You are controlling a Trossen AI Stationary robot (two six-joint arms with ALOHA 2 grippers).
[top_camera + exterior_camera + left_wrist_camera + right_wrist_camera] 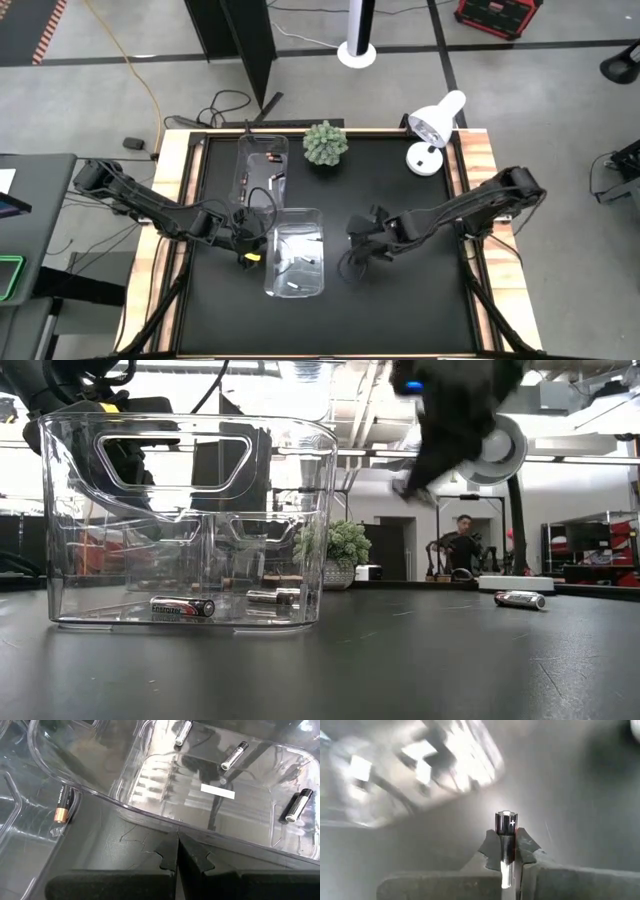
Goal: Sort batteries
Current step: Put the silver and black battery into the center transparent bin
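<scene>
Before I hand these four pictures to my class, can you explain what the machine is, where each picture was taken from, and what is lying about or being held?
It is a robot with two dark arms at a black table. One picture looks straight down, one looks level across the tabletop, and two come from cameras on the wrists.

Two clear bins sit left of centre: the near bin and the far bin, both with small batteries inside. A loose battery lies on the table. A small plant and white lamp stand at the back.

The right tool is shut on a battery. The left tool is shut and empty, beside the near bin.
</scene>
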